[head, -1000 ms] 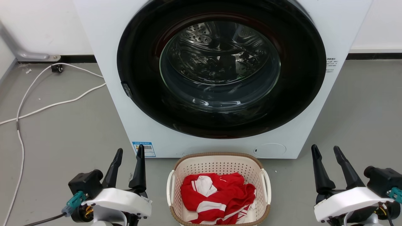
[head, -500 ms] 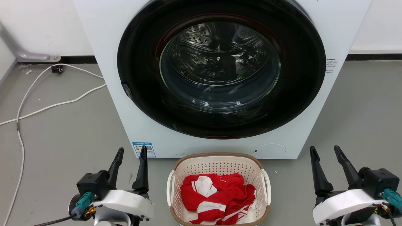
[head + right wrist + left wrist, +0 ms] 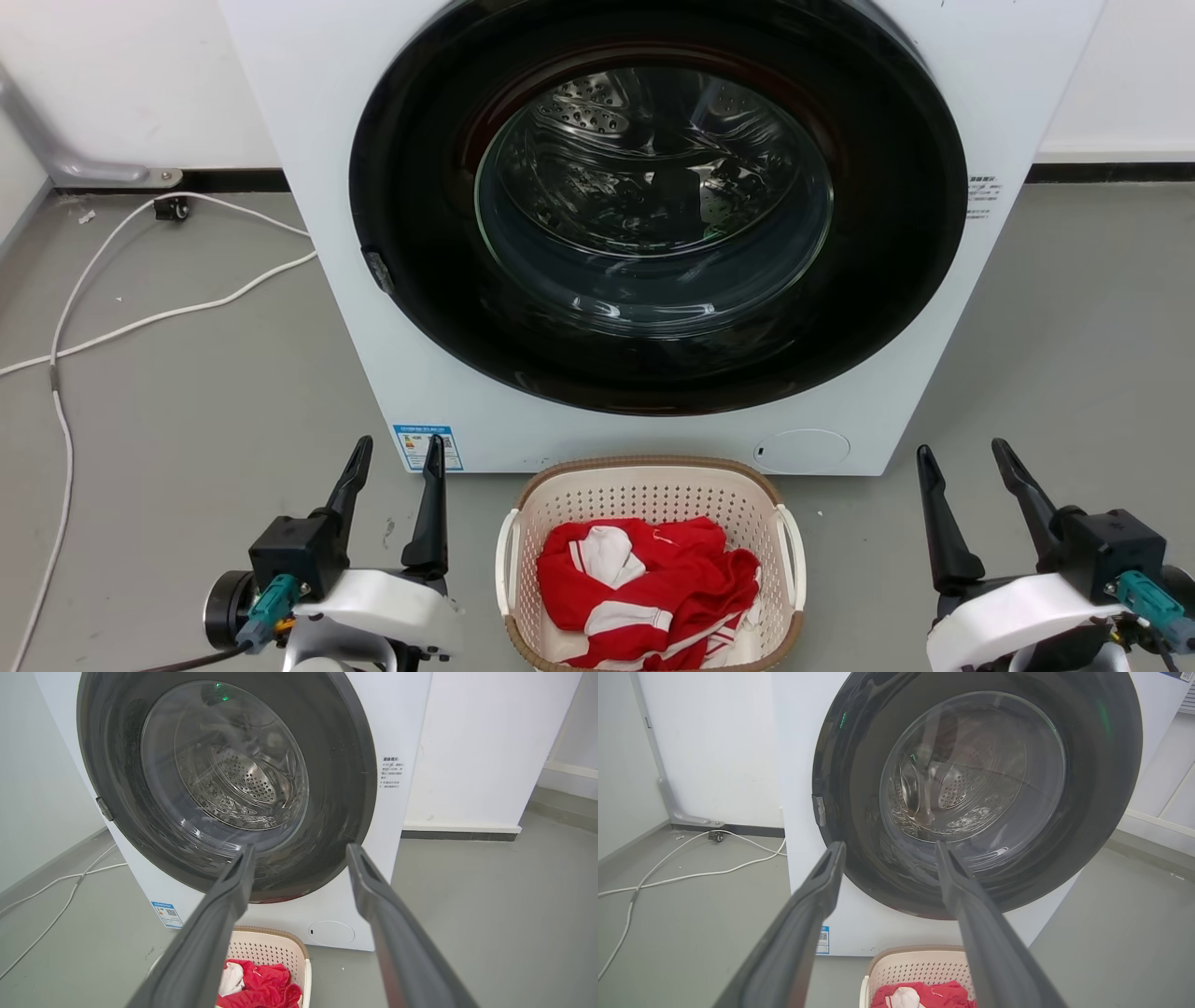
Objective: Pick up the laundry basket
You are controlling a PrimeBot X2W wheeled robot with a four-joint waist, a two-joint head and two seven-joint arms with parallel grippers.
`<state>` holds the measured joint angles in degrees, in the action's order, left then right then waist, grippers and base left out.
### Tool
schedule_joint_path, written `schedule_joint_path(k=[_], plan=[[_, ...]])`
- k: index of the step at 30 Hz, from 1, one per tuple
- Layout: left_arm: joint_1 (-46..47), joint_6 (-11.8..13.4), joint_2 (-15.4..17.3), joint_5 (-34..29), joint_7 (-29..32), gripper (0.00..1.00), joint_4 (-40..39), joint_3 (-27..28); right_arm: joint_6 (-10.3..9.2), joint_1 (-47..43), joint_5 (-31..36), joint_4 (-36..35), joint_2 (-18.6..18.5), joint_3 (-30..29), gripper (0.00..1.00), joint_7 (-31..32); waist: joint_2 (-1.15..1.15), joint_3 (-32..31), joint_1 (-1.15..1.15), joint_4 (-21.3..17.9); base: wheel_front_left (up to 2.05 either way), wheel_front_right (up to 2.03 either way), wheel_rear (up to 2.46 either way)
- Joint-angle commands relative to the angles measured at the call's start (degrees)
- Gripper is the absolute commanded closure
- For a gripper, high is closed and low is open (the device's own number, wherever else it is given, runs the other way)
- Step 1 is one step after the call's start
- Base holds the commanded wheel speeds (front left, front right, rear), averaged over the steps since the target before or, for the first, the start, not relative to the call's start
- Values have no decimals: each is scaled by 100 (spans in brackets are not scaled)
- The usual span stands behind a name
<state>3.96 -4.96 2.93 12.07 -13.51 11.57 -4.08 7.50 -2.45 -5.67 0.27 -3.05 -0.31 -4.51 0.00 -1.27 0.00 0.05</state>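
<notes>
The laundry basket (image 3: 653, 485) is cream with perforated walls, a brown woven-look rim and white side handles. It stands on the floor at the bottom centre of the head view, just in front of the washing machine, with red and white clothes (image 3: 644, 583) inside. My left gripper (image 3: 399, 451) is open to the basket's left and holds nothing. To the basket's right, my right gripper (image 3: 963, 454) is open and holds nothing. Both wrist views catch the basket low down: the left wrist view shows its far wall (image 3: 920, 966) and the right wrist view one corner (image 3: 271, 949).
A white front-loading washing machine (image 3: 308, 112) with a shut round dark door (image 3: 653, 201) stands directly behind the basket. White cables (image 3: 121, 322) trail across the grey floor at the left. A grey pipe (image 3: 56, 154) runs along the wall at the far left.
Both grippers have turned at the wrist and sit slightly closer in. The picture has shifted down a little. The basket has not moved.
</notes>
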Motion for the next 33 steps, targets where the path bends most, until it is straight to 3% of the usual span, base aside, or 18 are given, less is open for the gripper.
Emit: schedule_joint_path(k=[1,14,33], plan=[[89,27,5,-110,-46,0,0,-22,-2,-50,110,-44,24,12,0,-36,0,1,0,-1,0,0,0],[78,82,0,-462,-177,0,61,-74,-2,-114,577,-71,29,49,0,-141,0,-22,0,-8,0,0,0],[56,173,-2,-321,-178,0,130,-5,-3,17,452,82,28,55,0,-182,0,9,0,-53,0,0,0]])
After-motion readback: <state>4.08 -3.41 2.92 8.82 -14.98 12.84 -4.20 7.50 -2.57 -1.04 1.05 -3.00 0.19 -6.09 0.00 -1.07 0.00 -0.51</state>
